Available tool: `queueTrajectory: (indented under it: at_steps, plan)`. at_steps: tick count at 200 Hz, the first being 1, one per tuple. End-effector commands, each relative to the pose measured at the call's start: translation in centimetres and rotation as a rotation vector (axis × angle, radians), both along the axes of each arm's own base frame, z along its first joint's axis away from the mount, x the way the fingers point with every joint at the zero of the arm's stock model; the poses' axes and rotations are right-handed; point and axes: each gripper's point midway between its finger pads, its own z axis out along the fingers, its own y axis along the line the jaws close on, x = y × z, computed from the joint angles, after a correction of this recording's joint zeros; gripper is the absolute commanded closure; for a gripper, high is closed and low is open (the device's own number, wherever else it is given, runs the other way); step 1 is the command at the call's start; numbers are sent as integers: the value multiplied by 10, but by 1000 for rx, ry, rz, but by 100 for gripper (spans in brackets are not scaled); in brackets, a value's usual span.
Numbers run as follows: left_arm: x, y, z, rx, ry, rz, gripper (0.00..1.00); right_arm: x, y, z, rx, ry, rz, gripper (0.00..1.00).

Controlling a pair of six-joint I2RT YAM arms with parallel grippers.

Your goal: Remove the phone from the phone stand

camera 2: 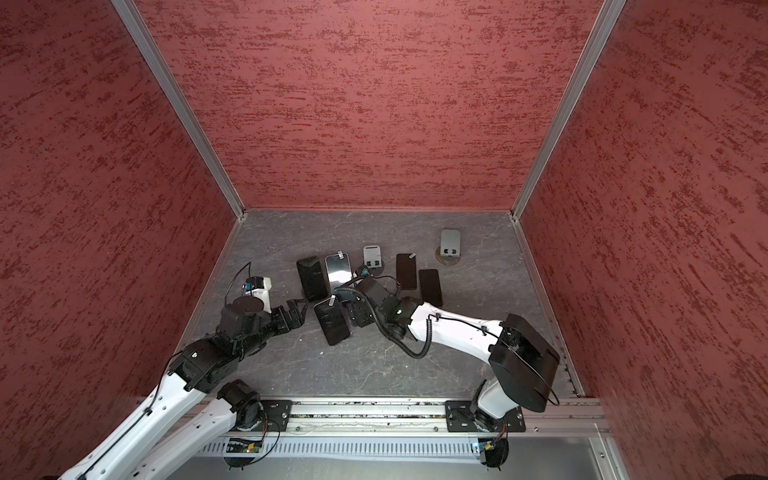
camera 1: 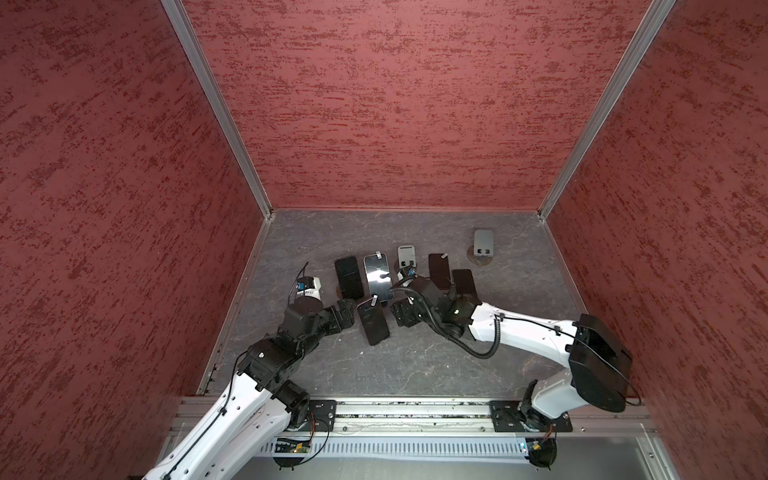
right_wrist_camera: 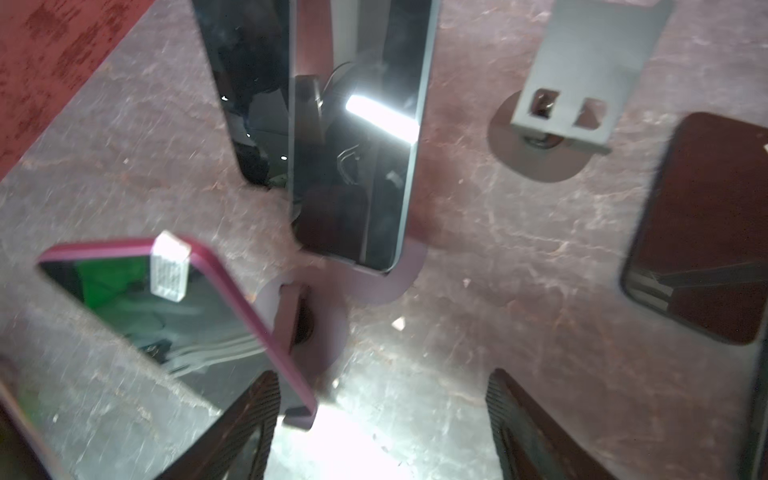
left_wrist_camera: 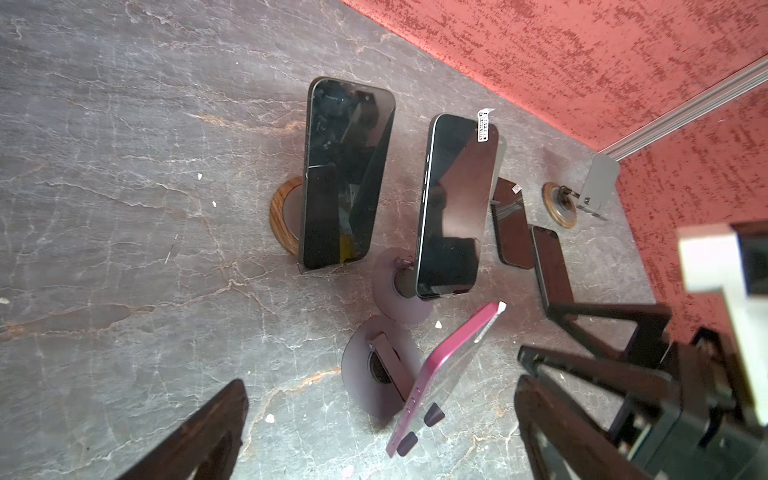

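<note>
Three phones lean on stands. The target, by my read, is the magenta phone [camera 1: 373, 320], low centre in both top views, just below the row of others, tilted back on its grey stand [left_wrist_camera: 374, 365]. Left gripper [camera 1: 347, 312] sits just left of it, jaws spread wide, nothing in them. Right gripper [camera 1: 400, 316] sits just right of it, jaws partly spread, bare table between them in the right wrist view. The phone's side edge runs close past one finger [right_wrist_camera: 241, 428]; can't tell if they touch. Neither arm grips the phone.

Handling, judged: rigid thin slab, moderate weight, won't flex. Glass face is slick and crack-prone; the side rails give better purchase. Two small dark lips [left_wrist_camera: 433, 414] hook the bottom edge, so it likely needs lifting up along the backrest, not pulling straight out. Best hold is across the two long edges, upper half, above the lips. Avoid the white peel tab [right_wrist_camera: 168, 270] at the top corner; it's flimsy. The stand looks light and may tip or drag along, so the other arm could pin its base. Black phone [left_wrist_camera: 345, 174] and tabbed phone [left_wrist_camera: 453, 208] stand close behind, upper middle of the left wrist view. Flat phones [camera 1: 439, 271] lie to the right.
</note>
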Motion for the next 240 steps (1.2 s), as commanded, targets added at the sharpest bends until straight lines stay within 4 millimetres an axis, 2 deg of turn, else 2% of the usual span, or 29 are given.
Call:
queueTrajectory:
  at_steps: [1,39,93,115,149,240]
  plan:
    - [-5,1,-4,-17,9,7,0,-8,10,16,53,-60,-9,19]
    - [-10,-9,-1,-82,-20,-42,1,-28,28,15,67,-77,50,15]
    - [-19,-15,6,-137,-66,-98,1,-41,54,7,63,-84,105,10]
    - [-24,-13,7,-147,-78,-105,0,-42,62,3,60,-86,107,8]
    - [-30,-7,9,-147,-84,-95,0,-43,71,2,91,-89,107,1]
    - [-37,-1,11,-150,-90,-84,0,-36,84,-11,79,-105,89,2]
